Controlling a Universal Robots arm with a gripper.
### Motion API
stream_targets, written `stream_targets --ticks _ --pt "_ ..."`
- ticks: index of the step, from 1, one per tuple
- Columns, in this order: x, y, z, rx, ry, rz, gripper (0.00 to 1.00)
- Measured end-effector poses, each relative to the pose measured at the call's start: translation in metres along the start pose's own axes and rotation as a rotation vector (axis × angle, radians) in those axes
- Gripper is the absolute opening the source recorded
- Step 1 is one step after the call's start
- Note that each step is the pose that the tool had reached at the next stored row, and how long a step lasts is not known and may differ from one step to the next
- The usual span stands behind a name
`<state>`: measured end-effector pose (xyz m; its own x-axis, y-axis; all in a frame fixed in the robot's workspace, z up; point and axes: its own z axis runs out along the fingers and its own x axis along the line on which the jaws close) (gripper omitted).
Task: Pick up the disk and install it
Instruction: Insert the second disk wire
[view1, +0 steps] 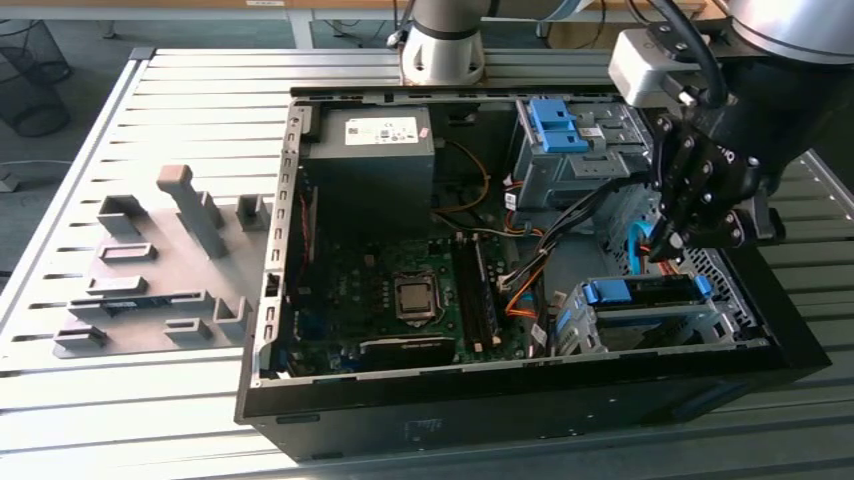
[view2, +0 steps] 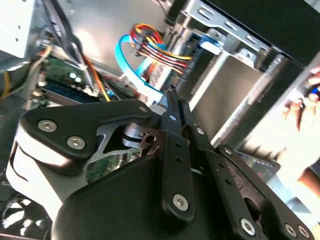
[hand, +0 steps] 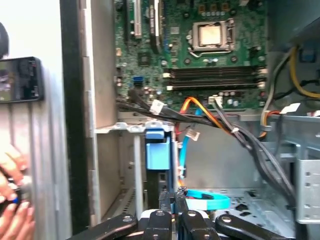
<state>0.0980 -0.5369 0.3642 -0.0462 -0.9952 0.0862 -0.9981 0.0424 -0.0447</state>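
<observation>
While my black gripper (view1: 674, 238) hangs clenched on a thin blue cable above the open case's right side, the silver, blue-railed disk (view1: 647, 292) sits in the near-right metal cage (view1: 587, 335), likely dense, rigid, shock-sensitive, best taken by its blue handle.

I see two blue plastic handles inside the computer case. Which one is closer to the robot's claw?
The blue handle on the drive cage at the case's front edge, just below the gripper. The other blue handle sits farther back, beside the grey power supply.
</observation>
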Motion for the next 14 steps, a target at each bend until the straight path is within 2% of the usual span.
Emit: stream_targets --ticks 1,2,6,7,14 --pt "0.0 0.0 0.0009 0.0 0.004 0.001 0.15" --pt "-0.0001 -0.0001 0.0022 0.0 0.0035 0.001 0.15" --pt "-0.0005 -0.0009 0.0066 -0.0011 -0.0143 0.002 0.15" --pt "-0.0006 -0.0011 0.0075 -0.0018 -0.0154 0.004 0.15" --pt "-0.0006 -0.0011 0.0101 -0.0053 -0.0109 0.037 0.15"
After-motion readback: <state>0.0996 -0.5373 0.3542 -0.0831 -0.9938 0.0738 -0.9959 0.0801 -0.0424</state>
